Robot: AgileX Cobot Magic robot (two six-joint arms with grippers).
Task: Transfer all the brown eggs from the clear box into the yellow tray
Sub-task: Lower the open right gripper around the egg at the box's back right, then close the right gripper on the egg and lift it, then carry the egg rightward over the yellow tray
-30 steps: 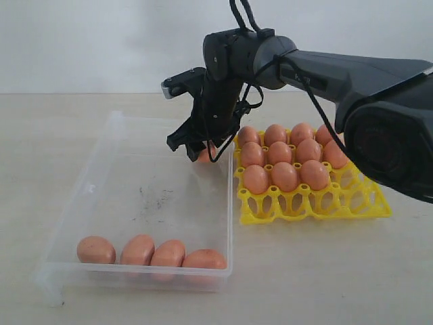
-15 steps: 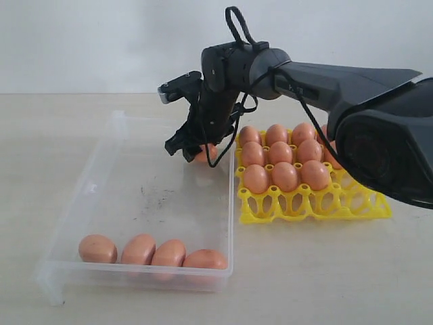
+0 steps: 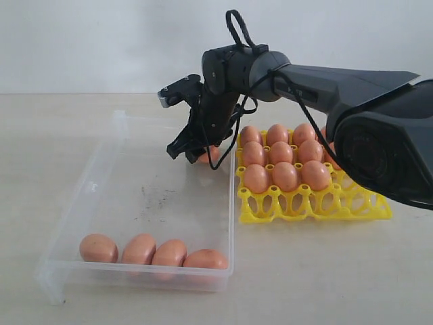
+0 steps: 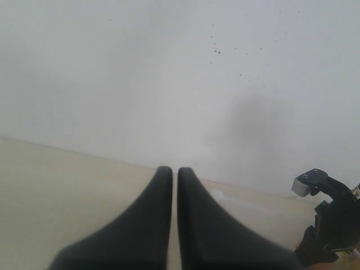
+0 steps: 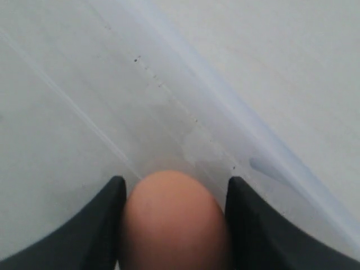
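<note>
Pinching one brown egg (image 5: 171,219) sideways in the right gripper's (image 5: 175,180) wide-set jaws, long axis along the fingers (image 5: 95,225), tip toward the wall of the clear box (image 5: 214,95).

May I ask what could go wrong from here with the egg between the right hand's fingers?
1. The egg lies close to the clear box wall; lifting it sideways may knock it on the rim.
2. The right hand grips a smooth, round shell between narrow fingers; it may slip or crack.
3. The yellow tray has free cups beside filled ones, so placing may bump neighbours.
</note>
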